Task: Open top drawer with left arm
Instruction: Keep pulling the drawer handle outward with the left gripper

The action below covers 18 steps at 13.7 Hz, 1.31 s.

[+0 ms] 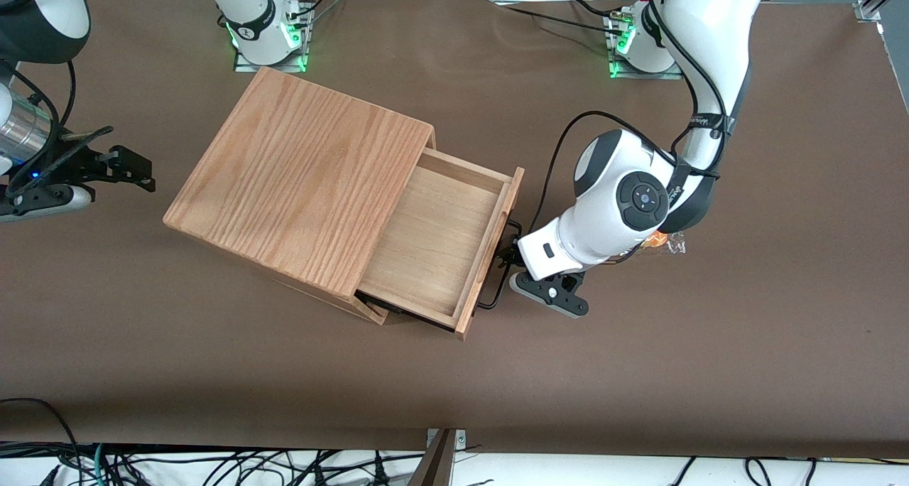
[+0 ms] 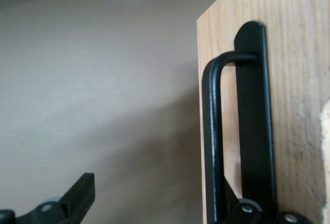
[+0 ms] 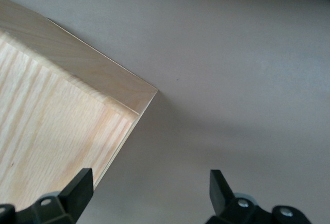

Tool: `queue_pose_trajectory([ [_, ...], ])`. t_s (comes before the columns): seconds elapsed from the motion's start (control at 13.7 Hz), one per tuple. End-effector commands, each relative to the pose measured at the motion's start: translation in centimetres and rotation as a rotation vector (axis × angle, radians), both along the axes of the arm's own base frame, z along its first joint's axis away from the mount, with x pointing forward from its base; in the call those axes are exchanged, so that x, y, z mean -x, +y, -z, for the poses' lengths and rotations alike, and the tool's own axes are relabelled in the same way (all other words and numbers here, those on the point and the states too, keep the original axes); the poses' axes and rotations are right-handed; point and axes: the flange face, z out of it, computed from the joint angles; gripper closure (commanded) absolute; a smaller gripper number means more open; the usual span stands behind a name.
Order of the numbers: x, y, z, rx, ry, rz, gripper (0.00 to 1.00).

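Note:
The top drawer (image 1: 493, 248) stands pulled well out of the oak cabinet (image 1: 298, 180), its light-wood tray bare inside. A thin black bar handle (image 1: 495, 295) runs along its front panel. The left arm's gripper (image 1: 507, 256) sits low in front of that panel, at the handle. In the left wrist view the handle (image 2: 212, 131) stands against the oak-grain panel (image 2: 294, 80). One of the gripper's (image 2: 165, 201) fingers (image 2: 248, 209) is tucked between the bar and the panel. The other finger (image 2: 78, 195) is well apart from it, over the brown table. The gripper is open.
The cabinet's top corner (image 3: 51, 121) shows in the right wrist view. A crinkly orange packet (image 1: 660, 240) lies on the table under the left arm's elbow. The arm bases (image 1: 639, 45) stand at the table's edge farthest from the front camera. Brown table (image 1: 710, 365) surrounds the cabinet.

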Motion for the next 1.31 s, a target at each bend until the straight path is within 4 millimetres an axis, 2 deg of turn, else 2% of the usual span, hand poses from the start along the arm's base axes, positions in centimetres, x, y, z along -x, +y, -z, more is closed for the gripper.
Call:
queue_pose_trajectory([
  [0.0,0.2,1.6,-1.9,-0.065,-0.004,0.014,0.0],
  [0.44,0.3,2.0,-3.0,-0.031,0.017,-0.001,0.0],
  [1.24,0.2,2.3,-3.6,0.014,0.033,-0.022,0.0],
])
